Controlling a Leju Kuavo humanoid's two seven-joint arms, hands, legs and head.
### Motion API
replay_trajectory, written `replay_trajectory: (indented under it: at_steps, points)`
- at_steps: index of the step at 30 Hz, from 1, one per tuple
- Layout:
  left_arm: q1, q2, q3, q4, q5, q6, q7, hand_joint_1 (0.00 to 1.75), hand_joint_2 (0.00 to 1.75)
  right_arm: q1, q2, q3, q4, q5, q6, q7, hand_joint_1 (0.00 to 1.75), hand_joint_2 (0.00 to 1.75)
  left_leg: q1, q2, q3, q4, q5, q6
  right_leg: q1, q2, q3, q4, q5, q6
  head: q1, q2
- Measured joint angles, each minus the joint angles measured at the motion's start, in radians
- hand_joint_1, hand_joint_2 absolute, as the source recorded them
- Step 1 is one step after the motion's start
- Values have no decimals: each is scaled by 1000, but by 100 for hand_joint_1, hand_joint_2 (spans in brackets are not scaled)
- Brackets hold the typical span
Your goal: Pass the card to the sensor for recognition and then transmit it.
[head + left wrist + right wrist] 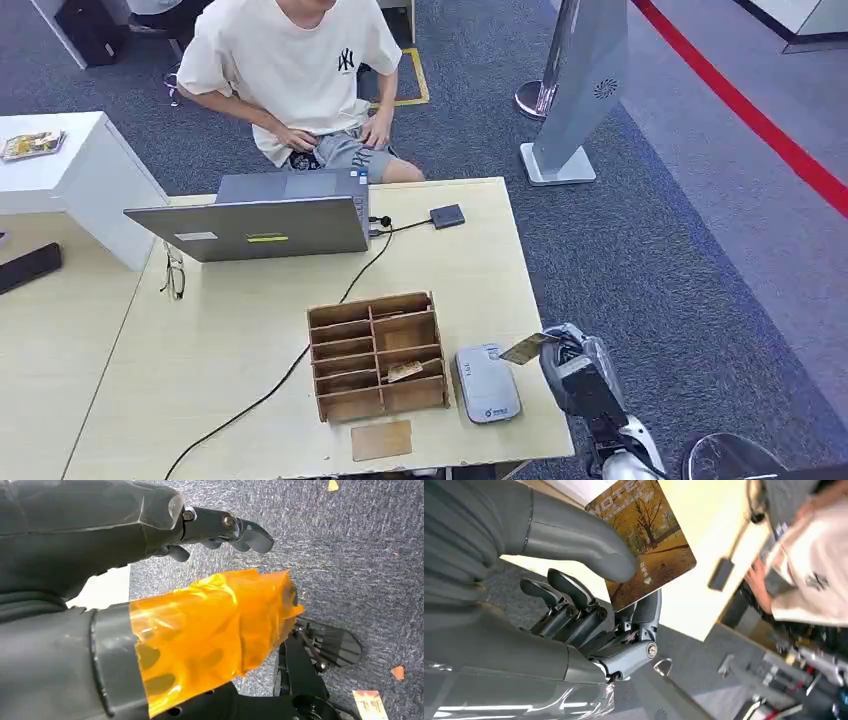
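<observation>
Beside the table's right edge, the right hand (568, 365) pinches the hotel key card (524, 348) just over the grey card reader (487, 382), so I judge the recognition step underway, calling next for lowering it flat.

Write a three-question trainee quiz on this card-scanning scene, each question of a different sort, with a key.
1. True or false: the right hand pinches the card.
2. The grey sensor lies: A) on the laptop; B) beside the wooden organizer, on the table; C) on the floor.
3. Fill in: the card shows a picture of autumn ____.

Key: 1 true. 2 B. 3 trees; the right wrist view shows the card under the thumb.
</observation>
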Motion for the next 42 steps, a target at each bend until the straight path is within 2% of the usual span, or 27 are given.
replay_trajectory:
  at_steps: [5, 9, 18, 29, 33, 38, 42]
  points:
    - [0, 3, 0, 0, 2, -3, -1, 0, 0, -15, -45, 35, 24, 34, 38, 7, 175, 175, 0, 0, 0, 0, 0, 0, 0, 0, 0, 0, 0, 0, 0, 0]
    - [0, 3, 0, 0, 2, -5, -1, 0, 0, -31, -54, 69, 52, 30, 53, 17, 175, 175, 0, 0, 0, 0, 0, 0, 0, 0, 0, 0, 0, 0, 0, 0]
    - [0, 3, 0, 0, -1, -2, 2, 0, 0, -66, -56, 138, 138, -136, 148, 21, 175, 175, 0, 0, 0, 0, 0, 0, 0, 0, 0, 1, 0, 0, 0, 0]
    - [0, 3, 0, 0, -1, -2, 4, 0, 0, -75, -58, 157, 175, -158, 159, 18, 175, 175, 0, 0, 0, 0, 0, 0, 0, 0, 0, 0, 0, 0, 0, 0]
    - [0, 3, 0, 0, 1, -4, 1, 0, 0, -83, -70, 167, 182, -127, 135, 19, 175, 175, 0, 0, 0, 0, 0, 0, 0, 0, 0, 0, 0, 0, 0, 0]
    - [0, 3, 0, 0, 4, -5, 1, 0, 0, -97, -104, 173, 169, -91, 121, 19, 175, 175, 0, 0, 0, 0, 0, 0, 0, 0, 0, 0, 0, 0, 0, 0]
    - [0, 3, 0, 0, 5, -8, 1, 0, 0, -112, -153, 173, 130, -62, 138, 27, 175, 175, 0, 0, 0, 1, 0, 0, 0, 0, 0, 0, 0, 0, 0, 0]
